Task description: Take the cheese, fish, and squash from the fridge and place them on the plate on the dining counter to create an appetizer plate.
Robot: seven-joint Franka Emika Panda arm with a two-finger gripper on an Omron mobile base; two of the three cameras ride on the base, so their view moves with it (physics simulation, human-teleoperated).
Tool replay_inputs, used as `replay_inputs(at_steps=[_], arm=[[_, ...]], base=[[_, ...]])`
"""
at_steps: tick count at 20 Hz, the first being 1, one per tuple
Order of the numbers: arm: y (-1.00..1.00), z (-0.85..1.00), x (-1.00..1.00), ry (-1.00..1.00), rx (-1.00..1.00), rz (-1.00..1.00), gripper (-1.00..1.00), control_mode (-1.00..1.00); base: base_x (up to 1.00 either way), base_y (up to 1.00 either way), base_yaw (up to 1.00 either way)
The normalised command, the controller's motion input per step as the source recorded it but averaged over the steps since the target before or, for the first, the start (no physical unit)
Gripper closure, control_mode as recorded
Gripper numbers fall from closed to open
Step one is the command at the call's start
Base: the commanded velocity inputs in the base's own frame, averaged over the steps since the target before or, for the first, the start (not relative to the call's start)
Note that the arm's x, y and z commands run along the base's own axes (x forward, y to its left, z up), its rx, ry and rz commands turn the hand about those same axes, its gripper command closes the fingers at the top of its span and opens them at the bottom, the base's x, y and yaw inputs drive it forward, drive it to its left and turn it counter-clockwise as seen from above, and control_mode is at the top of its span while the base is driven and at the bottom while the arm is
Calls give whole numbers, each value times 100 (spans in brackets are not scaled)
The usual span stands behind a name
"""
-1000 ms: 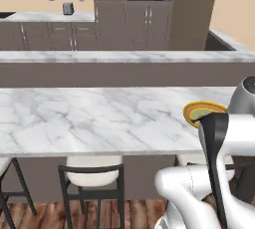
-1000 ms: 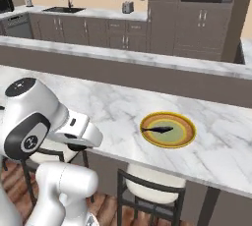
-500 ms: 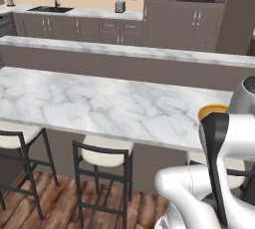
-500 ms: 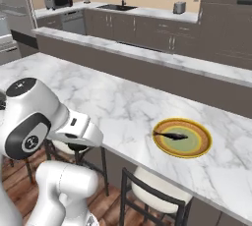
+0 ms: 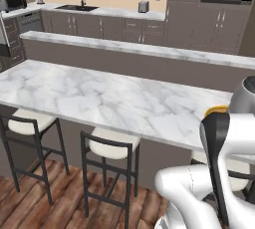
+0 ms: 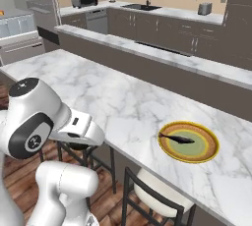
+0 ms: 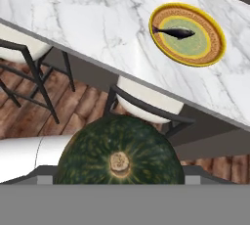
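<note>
Dark green squash [image 7: 118, 158], ribbed, with a pale stem scar facing the hand camera: sits right between the jaws in the hand view, wide enough that they stand far apart around it. The fingertips themselves are hidden behind the squash, so the contact is not visible; judged to be held, since nothing else could carry it above the floor.

Item 2, plate [image 7: 213, 55], yellow-orange rim and olive-green centre: lies on the white marble desk [image 6: 123, 102], ahead of the jaws and off to one side, well apart from them. In the right base view the plate [image 6: 209, 154] sits near the desk's front edge.

Item 3, fish [image 7: 174, 33], slim and black: lies on the plate already, across the green centre toward one side; also seen in the right base view [image 6: 176, 138].

Item 4, stools [image 5: 110, 154], dark frames, white seats: tucked under the desk's front edge, between the jaws and the plate. Wooden floor below.

Item 5, cheese: not on the plate; its whereabouts cannot be told.

Item 6, fridge [image 6: 19, 26]: shelves visible far off at the left edge of the right base view.

Step in hand, as a judgement: carrying the squash to the plate, with 1 of 3 items delivered. Next move calls for raising the jaws above desk height, clearing the stool backs, reaching over the plate and lowering onto the free green area beside the fish. Round shape, so a low, gentle release is advised against rolling.
</note>
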Motion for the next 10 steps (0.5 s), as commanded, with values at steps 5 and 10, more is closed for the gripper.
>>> replay_inputs(at_steps=[5, 10], arm=[[-23, -2, 1, -5, 2, 0, 100, -100], [-96, 0, 0, -2, 13, 0, 100, -100]], base=[[6, -2, 0], [0, 0, 0]])
